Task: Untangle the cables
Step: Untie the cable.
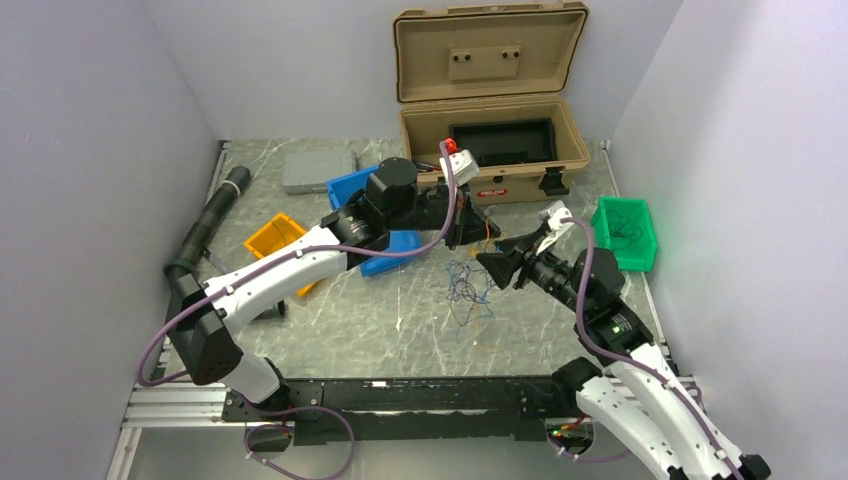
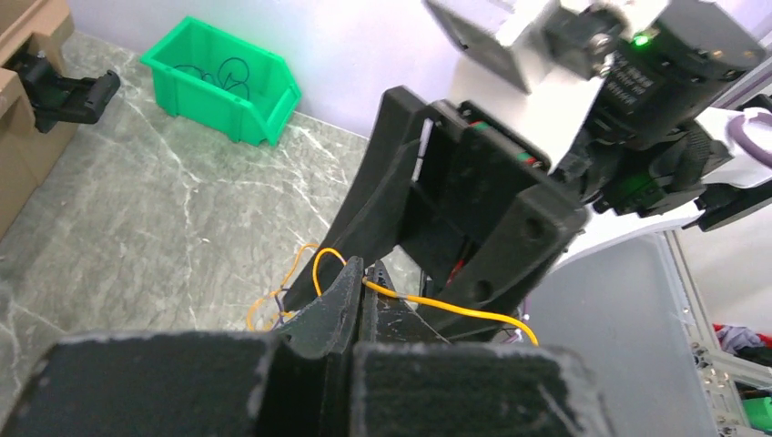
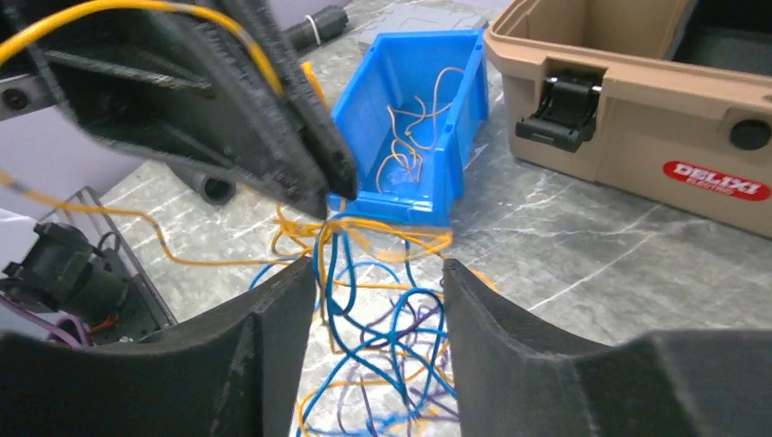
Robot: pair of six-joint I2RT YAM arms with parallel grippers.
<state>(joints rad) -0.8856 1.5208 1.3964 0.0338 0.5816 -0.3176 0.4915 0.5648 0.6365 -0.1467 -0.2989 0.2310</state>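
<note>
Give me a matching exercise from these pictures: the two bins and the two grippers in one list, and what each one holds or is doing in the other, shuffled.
Column one
1. green bin
2. blue bin
3. left gripper
4. right gripper

Column two
A. shut on a yellow cable
B. holds thin orange strands
C. open, over the tangle
D. holds thin dark strands

Pairs: 1-D, 2-B, 3-A, 4-C

From above, you can't tell single strands of the cables (image 1: 467, 290) apart; too small. In your right wrist view they run off the bottom edge, the tan case (image 3: 637, 91) off the right.
</note>
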